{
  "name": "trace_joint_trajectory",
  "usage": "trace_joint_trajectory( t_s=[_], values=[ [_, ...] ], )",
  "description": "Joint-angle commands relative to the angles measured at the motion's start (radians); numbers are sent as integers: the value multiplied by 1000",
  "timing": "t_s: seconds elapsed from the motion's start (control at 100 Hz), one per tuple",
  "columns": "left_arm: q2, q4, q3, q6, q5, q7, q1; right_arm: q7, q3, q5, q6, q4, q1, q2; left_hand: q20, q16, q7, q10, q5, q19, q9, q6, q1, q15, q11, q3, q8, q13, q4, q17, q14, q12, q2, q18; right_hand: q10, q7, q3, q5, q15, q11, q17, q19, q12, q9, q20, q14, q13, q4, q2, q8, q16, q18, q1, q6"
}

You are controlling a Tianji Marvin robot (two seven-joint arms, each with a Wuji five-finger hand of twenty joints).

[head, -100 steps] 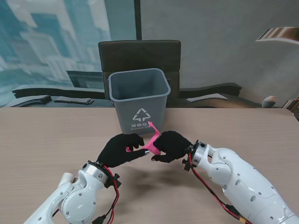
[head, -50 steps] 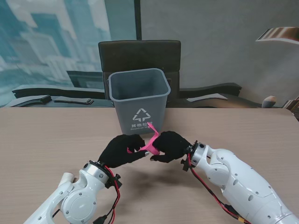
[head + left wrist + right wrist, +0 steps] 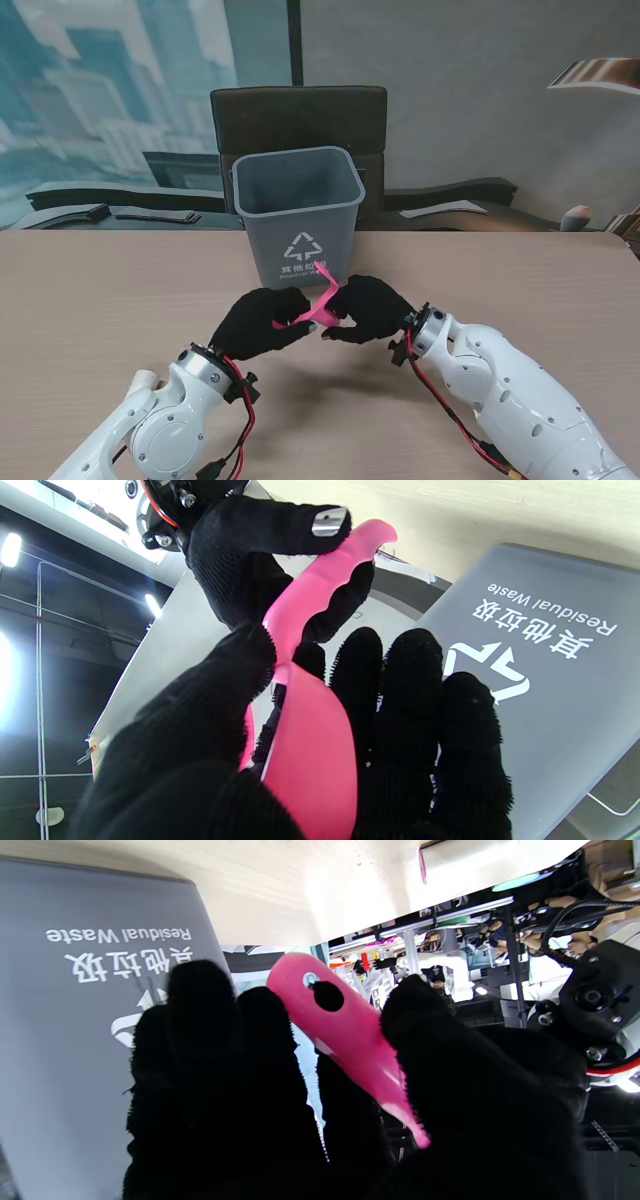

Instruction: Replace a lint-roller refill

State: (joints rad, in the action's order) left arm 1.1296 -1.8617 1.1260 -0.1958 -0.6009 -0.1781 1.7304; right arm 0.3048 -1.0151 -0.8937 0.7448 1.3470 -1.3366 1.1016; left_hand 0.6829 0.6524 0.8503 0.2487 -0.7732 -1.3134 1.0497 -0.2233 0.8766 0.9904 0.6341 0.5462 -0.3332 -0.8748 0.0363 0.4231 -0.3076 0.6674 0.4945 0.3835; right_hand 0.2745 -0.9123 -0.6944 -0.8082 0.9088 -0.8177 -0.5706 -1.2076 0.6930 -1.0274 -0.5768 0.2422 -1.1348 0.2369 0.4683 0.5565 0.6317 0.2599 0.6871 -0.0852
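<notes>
The pink lint roller [image 3: 318, 306] is held above the desk [image 3: 90, 300], just in front of the grey waste bin [image 3: 297, 215], gripped between the left robot hand [image 3: 258, 320] and the right robot hand [image 3: 368, 310]; the refill itself is apparently hidden.

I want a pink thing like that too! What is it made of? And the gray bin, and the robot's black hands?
The pink lint-roller handle looks like smooth, glossy plastic: light glints off it. The gray bin looks like matte hard plastic, with thin stiff walls and printed white lettering. The left hand and right hand seem covered in black knit fabric gloves: fuzzy fibers show along the fingers.
</notes>
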Motion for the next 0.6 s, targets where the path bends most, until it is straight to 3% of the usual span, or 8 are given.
trace_joint_trajectory(
  t_s=[0.0, 0.05, 0.1, 0.17, 0.38, 0.59],
  values=[
    [1, 9, 5, 6, -4, 3, 12, -11, -13, 7, 1, 22, -23, 2, -4, 20, 46, -1, 11, -39, 5, 45, 167, 36, 19, 133, -28, -14, -63, -9, 11, 36, -24, -26, -57, 66, 2, 55, -146, 73, 14, -58, -72, 84, -12, -171, 91, -13, -60, -46, -38, -68, -20, 116],
    [2, 9, 7, 5, -6, -3, 13, -20, -27, 21, 1, 28, -35, 3, -4, 21, 46, -2, 14, -39, 3, 47, 168, 35, 18, 130, -29, -12, -62, -10, 14, 39, -27, -27, -59, 210, 6, 49, -229, 102, 64, -28, -126, 155, -3, -162, 159, -36, -58, 14, -64, -69, -92, 97],
    [3, 9, 7, 5, -7, -8, 15, -23, -37, 34, 1, 30, -45, 5, -5, 22, 46, -1, 17, -38, 1, 46, 171, 35, 17, 125, -32, -9, -60, -12, 14, 42, -30, -31, -62, 377, 2, 36, -286, 128, 108, 1, -159, 213, 5, -156, 221, -110, -84, 122, -92, -73, -181, 79],
    [4, 8, 8, 5, -7, -13, 15, -16, -46, 46, 1, 30, -54, 9, -4, 22, 46, -2, 20, -39, -3, 47, 174, 34, 16, 119, -33, -7, -58, -12, 14, 45, -35, -32, -64, 443, 71, 88, -351, 165, 172, 42, -184, 285, 19, -150, 305, -125, -113, 135, -128, -81, -260, 78],
    [7, 6, 7, -3, 3, -26, 18, 33, -54, 68, -16, 27, -72, 24, -5, 24, 46, -9, 28, -36, -11, 52, 181, 32, 12, 101, -34, -1, -51, -16, 20, 48, -44, -39, -68, 518, 285, 218, -463, 220, 361, 161, -228, 455, 80, -137, 515, -142, -238, 127, -213, -81, -363, 99],
    [12, 1, 6, -15, 20, -38, 25, 8, -37, 211, -30, 25, -82, 51, -7, 24, 48, -14, 38, -33, -17, 58, 186, 29, 12, 86, -33, 4, -47, -20, 26, 50, -52, -47, -61, 536, 347, 252, -519, 255, 411, 225, -264, 455, 132, -121, 519, -149, -310, 119, -259, -71, -411, 97]
  ],
)
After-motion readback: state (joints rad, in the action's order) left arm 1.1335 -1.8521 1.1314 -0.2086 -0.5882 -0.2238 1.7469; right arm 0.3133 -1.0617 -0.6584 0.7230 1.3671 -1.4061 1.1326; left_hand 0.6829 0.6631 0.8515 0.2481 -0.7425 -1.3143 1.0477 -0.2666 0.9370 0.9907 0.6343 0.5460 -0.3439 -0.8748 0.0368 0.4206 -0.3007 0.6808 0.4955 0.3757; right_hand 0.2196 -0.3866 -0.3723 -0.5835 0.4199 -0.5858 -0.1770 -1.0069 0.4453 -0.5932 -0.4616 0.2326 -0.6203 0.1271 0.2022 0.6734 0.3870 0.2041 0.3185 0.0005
